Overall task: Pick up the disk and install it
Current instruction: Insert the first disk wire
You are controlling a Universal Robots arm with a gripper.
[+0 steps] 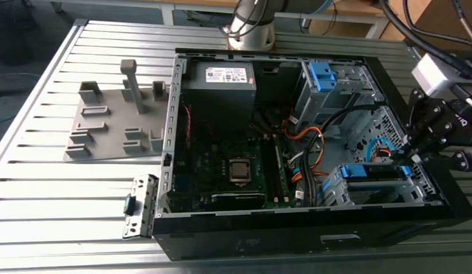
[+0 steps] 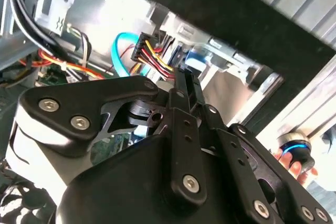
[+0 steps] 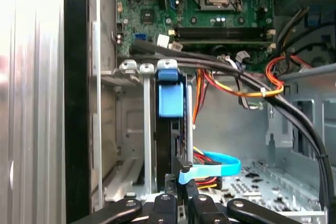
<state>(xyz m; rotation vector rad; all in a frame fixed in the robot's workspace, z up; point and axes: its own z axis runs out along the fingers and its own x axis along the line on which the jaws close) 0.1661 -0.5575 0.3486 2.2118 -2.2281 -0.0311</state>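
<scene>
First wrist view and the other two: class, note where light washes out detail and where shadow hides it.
In the first wrist view, the table beside the case is bleached white; in the second wrist view, the gripper up close is dark and soft; in the exterior view, the case front is deep shadow while the table slats glare.

The exterior view looks down from high and fairly far at the open case [image 1: 297,142] on the slatted table [image 1: 53,171], with the gripper [image 1: 410,155] at the case's edge on the exterior view's right. The first wrist view sits just behind the gripper [image 3: 178,203], looking past it, close, along the drive bay [image 3: 157,129] towards the motherboard [image 3: 210,9]. The second wrist view looks from very near over the gripper's [image 2: 181,85] black linkage at the cables [image 2: 149,56], which both wrist views share.
</scene>
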